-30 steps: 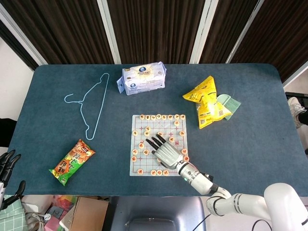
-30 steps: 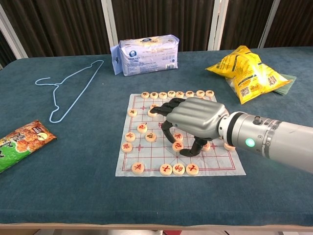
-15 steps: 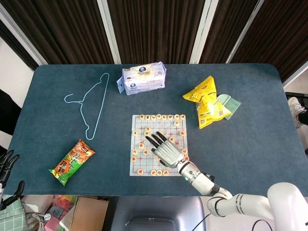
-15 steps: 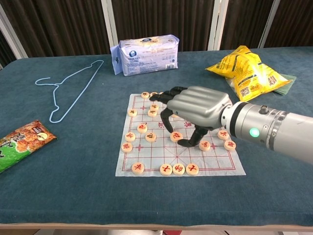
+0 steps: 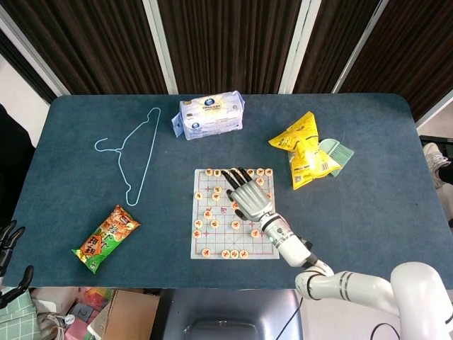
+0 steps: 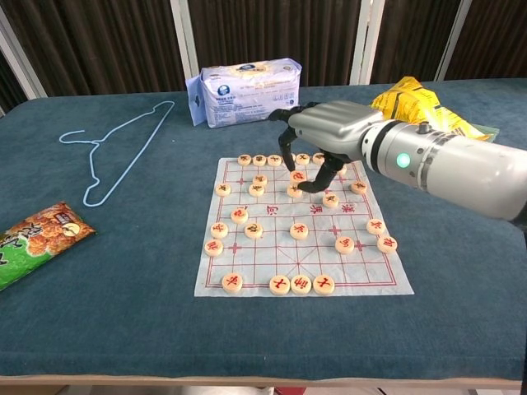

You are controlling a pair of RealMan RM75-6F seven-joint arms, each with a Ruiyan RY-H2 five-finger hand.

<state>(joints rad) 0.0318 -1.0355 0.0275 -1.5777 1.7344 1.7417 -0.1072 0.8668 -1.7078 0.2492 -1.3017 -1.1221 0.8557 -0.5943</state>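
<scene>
Head view: right hand (image 5: 248, 195) hovers over the far rows of the chess board (image 5: 234, 244), fingers spread, grasping a round chess piece. Left hand (image 5: 8, 248) idles off the bench edge, released.

Chest view: fingertips (image 6: 290, 161) hang curled around a chess piece (image 6: 297, 175). Judged step: carrying the piece; next calls for setting it down.

Chess board (image 6: 247, 276) and round pieces under my right hand (image 6: 329, 136)

I see a pale, square sheet with a red grid lying flat on the blue cloth, light wooden discs with red and dark characters scattered over it. My right hand hovers palm-down over the far rows, fingers curled around 1 piece (image 6: 296, 176) near the top middle; they grasp it.
</scene>
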